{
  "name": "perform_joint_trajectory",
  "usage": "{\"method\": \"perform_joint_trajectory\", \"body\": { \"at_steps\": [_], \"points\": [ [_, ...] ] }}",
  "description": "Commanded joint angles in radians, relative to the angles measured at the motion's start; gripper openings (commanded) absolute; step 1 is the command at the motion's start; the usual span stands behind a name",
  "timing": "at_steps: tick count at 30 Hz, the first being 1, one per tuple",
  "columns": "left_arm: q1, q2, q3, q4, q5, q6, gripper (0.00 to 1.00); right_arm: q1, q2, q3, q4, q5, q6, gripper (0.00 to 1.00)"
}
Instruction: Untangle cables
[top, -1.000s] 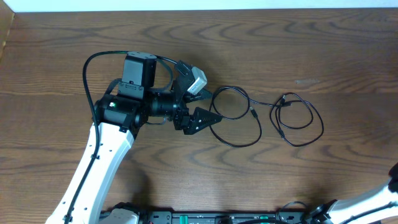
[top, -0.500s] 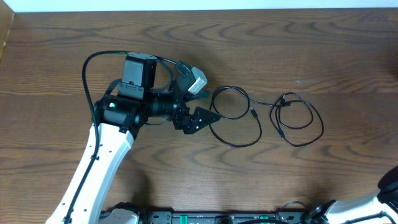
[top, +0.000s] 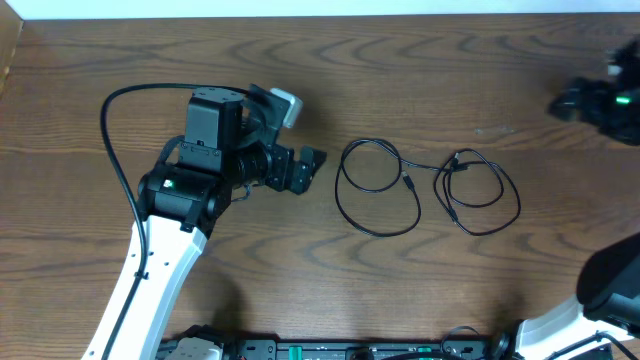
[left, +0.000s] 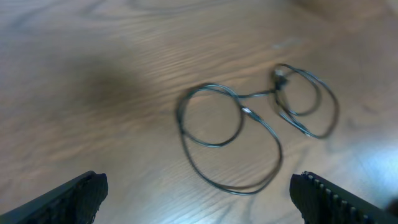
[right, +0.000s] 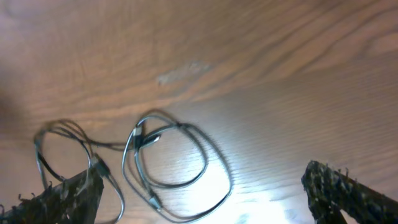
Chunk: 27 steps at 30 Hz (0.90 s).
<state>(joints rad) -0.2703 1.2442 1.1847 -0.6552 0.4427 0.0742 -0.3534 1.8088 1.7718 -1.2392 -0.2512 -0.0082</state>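
Thin black cables lie loose on the wooden table as two joined sets of loops, a left one (top: 375, 188) and a right one (top: 482, 190), with small plugs near the middle. No white cord shows. My left gripper (top: 305, 168) is open and empty, just left of the left loops, not touching them. The left wrist view shows both loop sets (left: 229, 140) ahead of the wide-open fingers (left: 199, 199). My right gripper (top: 578, 100) is blurred at the far right, beyond the cables. The right wrist view shows the right loops (right: 174, 163) between its open fingers (right: 205, 193).
The wooden table (top: 430, 300) runs to a pale edge at the back. The left arm's own thicker black cable (top: 120, 100) arcs beside its forearm and wrist. The right arm's white link (top: 600, 290) stands at the lower right corner.
My left gripper has drawn back to the left, away from the left loops. My right arm has swung up from the lower right edge to the far right of the table. The cables have not moved.
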Motion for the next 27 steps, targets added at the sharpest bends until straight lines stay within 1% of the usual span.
{"method": "perform_joint_trajectory", "body": {
  "at_steps": [1, 4, 8, 12, 15, 18, 20, 22, 25, 27],
  "points": [
    [0.0, 0.006, -0.006, -0.007, -0.157, -0.194, 0.98, 0.134, -0.017, -0.001, -0.035, 0.171, 0.149, 0.99],
    [0.0, 0.006, -0.006, -0.02, -0.172, -0.269, 0.98, 0.23, -0.017, -0.002, -0.071, 0.268, 0.261, 0.99],
    [0.0, 0.006, -0.006, -0.058, -0.185, -0.285, 0.98, 0.315, -0.017, -0.002, -0.099, 0.371, 0.378, 0.99],
    [0.0, 0.006, -0.006, -0.113, -0.272, -0.301, 0.98, 0.371, -0.017, -0.026, -0.124, 0.465, 0.498, 0.99],
    [0.0, 0.006, -0.006, -0.125, -0.295, -0.301, 0.98, 0.403, -0.017, -0.081, -0.112, 0.506, 0.556, 0.99],
    [0.0, 0.006, -0.006, -0.126, -0.311, -0.302, 0.98, 0.429, -0.018, -0.164, -0.065, 0.504, 0.561, 0.99],
    [0.0, 0.006, -0.006, -0.13, -0.354, -0.322, 0.98, 0.447, -0.018, -0.221, -0.029, 0.504, 0.558, 0.99],
    [0.0, 0.006, -0.006, -0.137, -0.378, -0.322, 0.98, 0.473, -0.023, -0.287, 0.029, 0.504, 0.526, 0.99],
    [0.0, 0.006, -0.006, -0.152, -0.385, -0.295, 0.98, 0.522, -0.07, -0.431, 0.171, 0.489, 0.469, 0.99],
    [0.0, 0.006, -0.006, -0.156, -0.384, -0.276, 0.98, 0.544, -0.134, -0.55, 0.309, 0.435, 0.415, 0.99]
  ]
}}
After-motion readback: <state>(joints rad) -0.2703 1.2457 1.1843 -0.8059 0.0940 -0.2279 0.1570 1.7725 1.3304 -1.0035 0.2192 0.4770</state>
